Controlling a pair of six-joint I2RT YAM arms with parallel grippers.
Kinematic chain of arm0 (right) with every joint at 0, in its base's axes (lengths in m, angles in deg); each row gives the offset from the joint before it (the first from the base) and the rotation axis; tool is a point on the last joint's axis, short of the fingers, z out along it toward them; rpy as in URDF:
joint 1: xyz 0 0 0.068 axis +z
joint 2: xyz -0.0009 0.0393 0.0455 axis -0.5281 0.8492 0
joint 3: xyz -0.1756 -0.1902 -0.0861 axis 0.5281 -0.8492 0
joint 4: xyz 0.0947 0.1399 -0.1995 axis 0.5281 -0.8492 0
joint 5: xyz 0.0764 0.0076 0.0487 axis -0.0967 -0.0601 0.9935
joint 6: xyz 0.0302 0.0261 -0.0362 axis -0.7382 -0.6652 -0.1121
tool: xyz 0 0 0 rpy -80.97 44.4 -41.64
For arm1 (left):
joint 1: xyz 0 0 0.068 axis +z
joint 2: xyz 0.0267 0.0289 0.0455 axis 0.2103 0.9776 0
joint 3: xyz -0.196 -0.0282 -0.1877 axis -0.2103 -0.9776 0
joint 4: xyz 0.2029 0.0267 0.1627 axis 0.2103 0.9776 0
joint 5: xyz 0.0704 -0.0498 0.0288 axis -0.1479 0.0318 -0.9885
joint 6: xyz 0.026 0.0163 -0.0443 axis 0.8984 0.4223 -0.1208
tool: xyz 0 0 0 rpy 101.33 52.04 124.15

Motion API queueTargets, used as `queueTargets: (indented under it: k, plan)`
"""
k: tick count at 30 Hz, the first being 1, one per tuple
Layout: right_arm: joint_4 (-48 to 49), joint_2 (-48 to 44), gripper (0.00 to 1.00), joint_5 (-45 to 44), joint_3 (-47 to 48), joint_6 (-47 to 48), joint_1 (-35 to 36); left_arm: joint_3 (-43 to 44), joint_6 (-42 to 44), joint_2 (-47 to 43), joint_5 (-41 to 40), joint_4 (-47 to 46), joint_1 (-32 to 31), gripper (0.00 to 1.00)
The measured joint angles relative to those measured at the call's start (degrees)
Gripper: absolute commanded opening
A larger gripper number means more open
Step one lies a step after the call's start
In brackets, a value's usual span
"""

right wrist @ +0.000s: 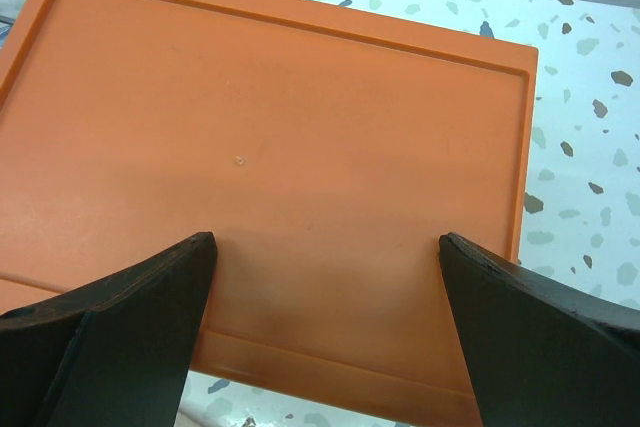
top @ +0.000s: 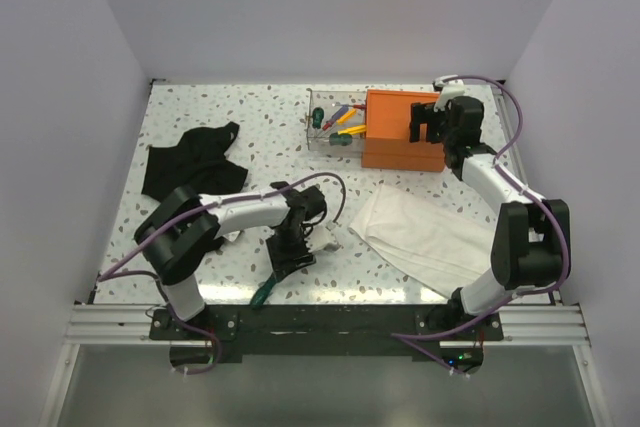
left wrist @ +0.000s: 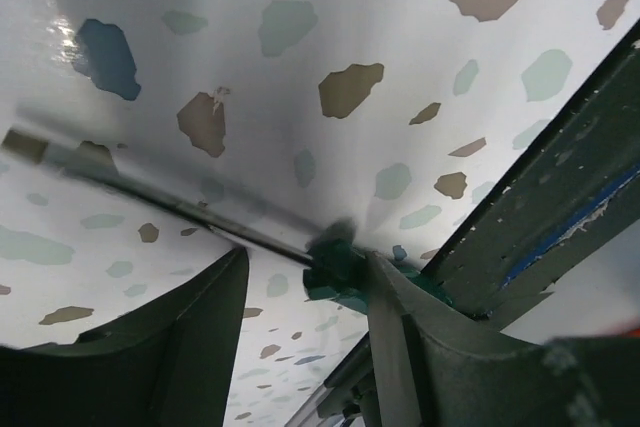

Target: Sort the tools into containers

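Fingers (left wrist: 150,347) of your left gripper (left wrist: 305,267) stand apart astride a blurred screwdriver (left wrist: 200,217), its green handle half hidden behind one finger. Your right gripper (right wrist: 325,247) gapes wide just above the orange box (right wrist: 270,137), whose clear drawer stands pulled out with tools in it.

Bare table (top: 250,117) lies open along the far wall (top: 320,7) and down the middle, between the black cloth (top: 190,159) and the drawer (top: 335,119) pulled out of the orange box (top: 390,147). The right gripper (top: 428,127) hangs over that box, jaws wide. A white cloth (top: 420,232) covers the near right; the left gripper (top: 288,252), jaws apart, crowds the screwdriver (top: 262,292) at the near edge.
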Motion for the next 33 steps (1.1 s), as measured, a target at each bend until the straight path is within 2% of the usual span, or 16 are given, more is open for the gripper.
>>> queueTargets:
  k: [4, 5, 7, 8, 10, 11, 12, 13, 19, 23, 28, 33]
  plan:
    - [0.09, 0.35, 0.98, 0.17, 0.28, -0.02, 0.00, 1.11, -2.99, 1.75, -2.84, 0.00, -0.90, 0.50]
    - [0.02, 0.57, 0.98, 0.20, 0.61, -0.02, 0.00, 1.92, -3.98, 2.60, -3.08, 0.50, -0.90, 0.45]
    - [-0.07, 1.11, 0.98, 0.22, 1.18, -0.02, 0.00, 3.10, -5.62, 3.82, -3.56, 1.31, -0.87, 0.42]
    - [-0.13, 1.25, 0.98, 0.20, 1.40, -0.02, 0.00, 3.39, -6.12, 4.24, -4.00, 1.38, -0.87, 0.35]
    - [-0.26, 1.42, 0.98, 0.20, 1.62, 0.00, 0.00, 4.04, -6.80, 5.07, -4.39, 1.81, -0.83, 0.29]
    - [-0.31, 1.46, 0.98, 0.20, 1.70, 0.00, 0.00, 4.61, -6.95, 5.77, -4.72, 2.19, -0.81, 0.17]
    - [-0.33, 1.51, 0.98, 0.22, 1.77, 0.00, 0.00, 5.42, -7.10, 6.67, -4.92, 2.84, -0.70, 0.12]
    - [-0.33, 1.53, 0.98, 0.22, 1.77, 0.00, 0.00, 6.23, -7.41, 7.45, -5.03, 3.63, -0.59, 0.01]
    - [-0.35, 1.46, 0.98, 0.20, 1.77, 0.00, 0.00, 10.78, -6.62, 11.45, -2.84, 7.06, 1.01, 0.00]
    - [-0.42, 1.33, 0.98, 0.07, 1.73, 0.02, 0.00, 16.17, -4.59, 12.20, 1.31, 4.70, 5.44, 0.00]
    - [-0.52, 0.46, 0.98, -0.13, 1.01, 0.33, 0.00, 28.22, -1.25, 11.32, 5.86, 1.81, 11.56, 0.00]
    - [-0.57, -0.83, 0.98, -0.15, -0.28, 0.55, 0.00, 47.58, -1.07, 11.06, 7.96, -2.38, 15.28, 0.00]
